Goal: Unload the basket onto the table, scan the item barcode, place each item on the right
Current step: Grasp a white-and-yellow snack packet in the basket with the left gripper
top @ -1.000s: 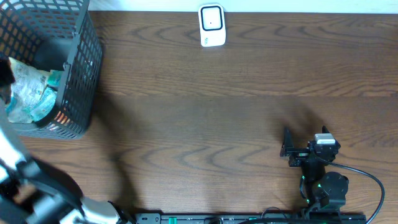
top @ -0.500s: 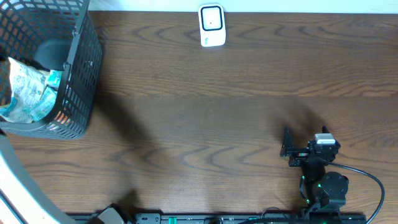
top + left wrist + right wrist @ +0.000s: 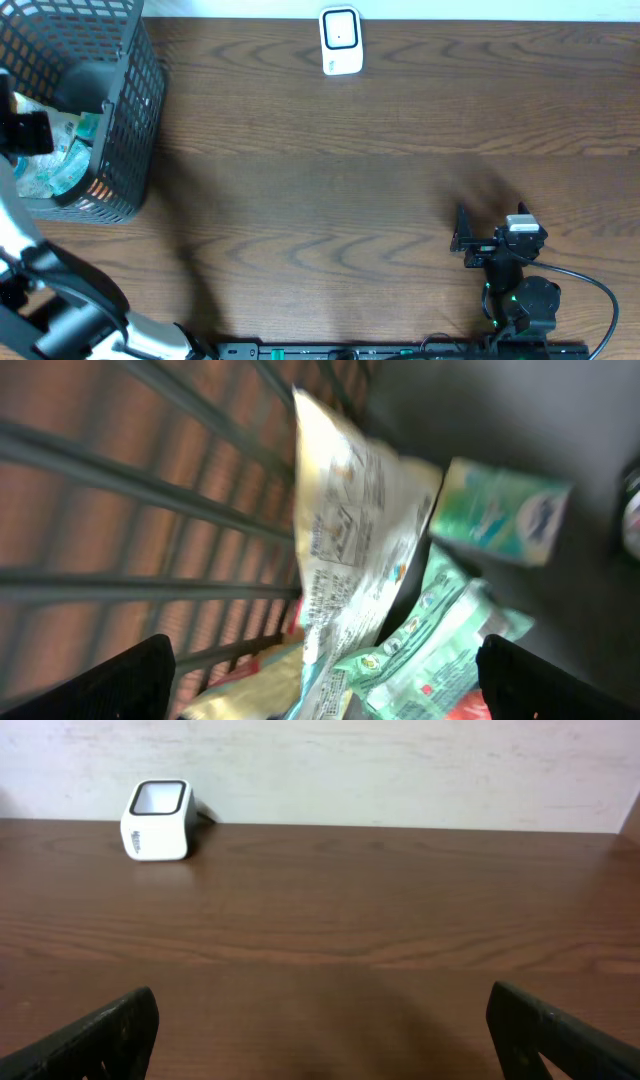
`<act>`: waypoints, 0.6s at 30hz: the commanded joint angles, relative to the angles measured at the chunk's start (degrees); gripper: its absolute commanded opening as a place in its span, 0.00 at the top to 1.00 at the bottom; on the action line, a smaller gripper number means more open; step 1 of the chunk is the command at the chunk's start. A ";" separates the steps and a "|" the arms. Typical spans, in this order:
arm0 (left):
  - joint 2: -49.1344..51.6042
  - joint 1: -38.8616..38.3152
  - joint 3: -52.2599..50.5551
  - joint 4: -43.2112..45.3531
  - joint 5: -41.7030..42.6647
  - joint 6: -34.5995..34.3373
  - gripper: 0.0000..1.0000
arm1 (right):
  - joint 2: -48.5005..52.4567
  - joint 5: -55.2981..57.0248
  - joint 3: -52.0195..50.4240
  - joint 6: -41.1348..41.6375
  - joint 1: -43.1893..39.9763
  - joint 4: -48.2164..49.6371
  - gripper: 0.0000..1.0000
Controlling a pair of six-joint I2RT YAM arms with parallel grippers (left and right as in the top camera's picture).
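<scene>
I see my left pincer [image 3: 335,678] spread apart over packets [image 3: 350,550] in the basket [image 3: 140,110]; right pincer [image 3: 322,1030] spread too, empty, facing the scanner [image 3: 157,820] across the surface [image 3: 400,920].

Black right arm [image 3: 520,292] — green lights.

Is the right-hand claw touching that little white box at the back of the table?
Apart. The right wrist view shows a long stretch of table between the right gripper and the white scanner.
</scene>
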 commanded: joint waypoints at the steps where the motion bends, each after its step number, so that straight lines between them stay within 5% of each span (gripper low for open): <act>1: 5.07 0.13 -0.04 -0.11 -4.22 6.67 0.05 | -0.24 0.04 -0.07 0.59 -0.26 -0.24 0.01; 10: 14.12 0.13 -0.04 0.33 -11.56 8.35 0.08 | -0.24 0.04 -0.07 0.59 -0.26 -0.24 0.01; 13: 16.35 0.13 -0.04 0.33 -10.47 8.31 0.27 | -0.24 0.04 -0.07 0.59 -0.26 -0.24 0.01; 17: 17.88 0.13 -0.04 -1.11 -5.44 8.31 0.38 | -0.24 0.04 -0.07 0.59 -0.26 -0.24 0.01; 18: 17.88 0.13 -0.04 -1.60 -3.67 8.28 0.59 | -0.24 0.07 -0.07 0.59 -0.26 -0.24 0.01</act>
